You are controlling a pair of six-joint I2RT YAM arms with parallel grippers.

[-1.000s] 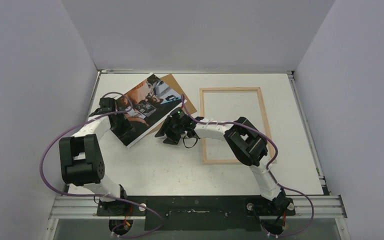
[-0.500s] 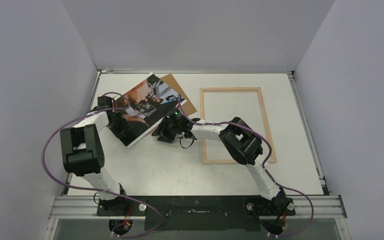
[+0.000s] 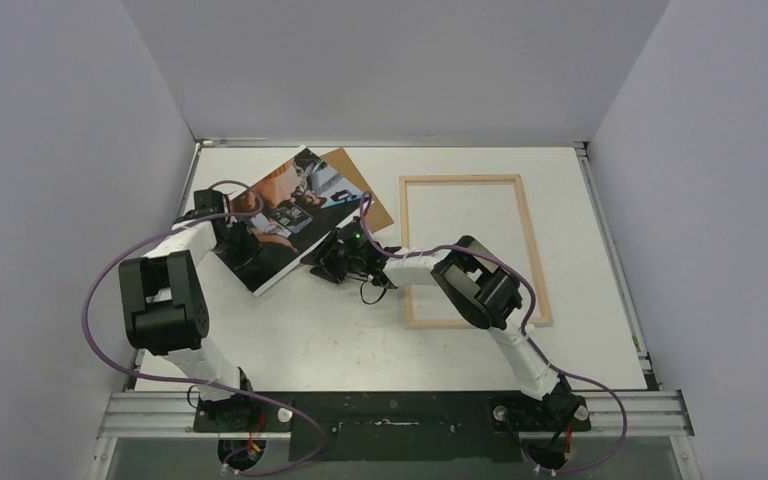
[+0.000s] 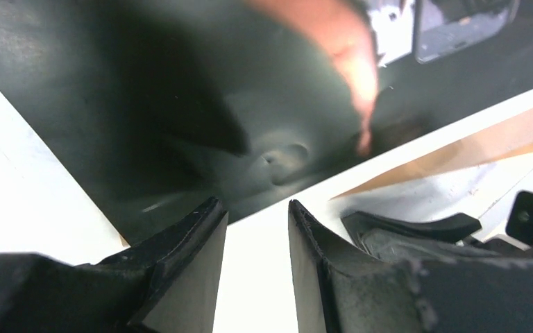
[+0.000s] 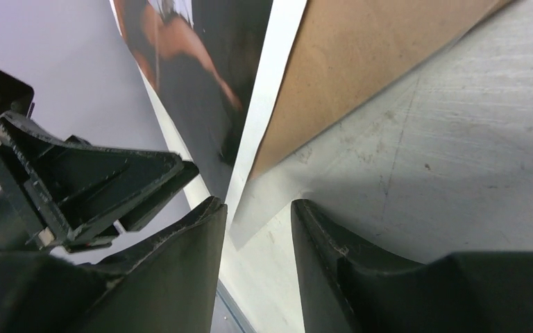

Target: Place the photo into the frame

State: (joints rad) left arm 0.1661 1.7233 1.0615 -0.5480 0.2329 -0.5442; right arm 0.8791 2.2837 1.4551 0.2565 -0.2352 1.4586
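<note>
Your left tool [image 4: 253, 208] stands narrow, with the white border of the large brown-toned paper photo [image 3: 295, 195] in its gap; whether it clamps, you cannot tell. Your right tool [image 5: 255, 205] gapes narrowly at the photo's near-right edge. The photo lies askew over a brown hardboard sheet [image 3: 352, 166], left of the pale wooden frame [image 3: 460, 179].

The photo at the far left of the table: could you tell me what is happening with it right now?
Both arms are working on the photo, which lies partly over a brown hardboard sheet. The left end effector sits over its white border. The right end effector is at the near-right edge, jaws apart with that edge in the gap. The frame lies to the right on the table, with no photo in it yet.
</note>
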